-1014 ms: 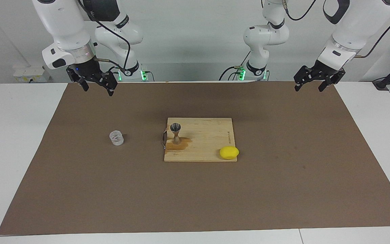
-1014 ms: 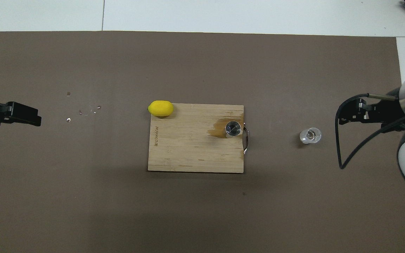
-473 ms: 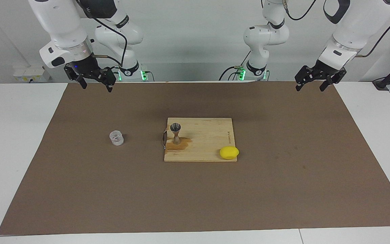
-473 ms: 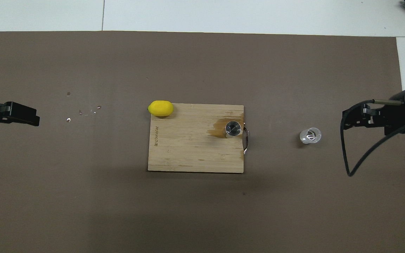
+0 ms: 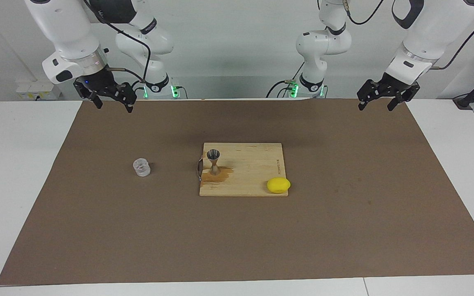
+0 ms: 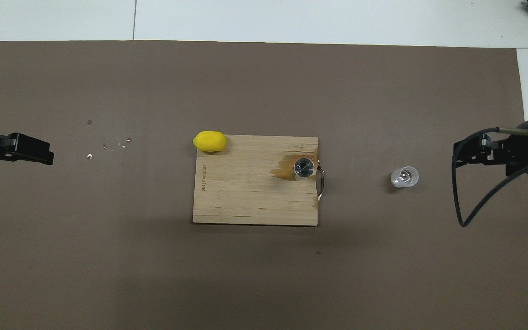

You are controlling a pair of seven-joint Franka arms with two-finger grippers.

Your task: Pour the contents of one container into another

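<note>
I saw one small line of dark print on the wooden cutting board (image 6: 255,183), along its edge near the lemon (image 6: 209,141), too small to read.

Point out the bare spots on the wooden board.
The rectangular wooden cutting board is bare between the silvery hourglass-shaped metal jigger and the yellow lemon. Crowded spots: the wet stain under the jigger, and the lemon's corner.

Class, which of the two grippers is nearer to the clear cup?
Right. The right gripper is raised near the clear cup's end of the table; the left gripper waits at the other end.
</note>
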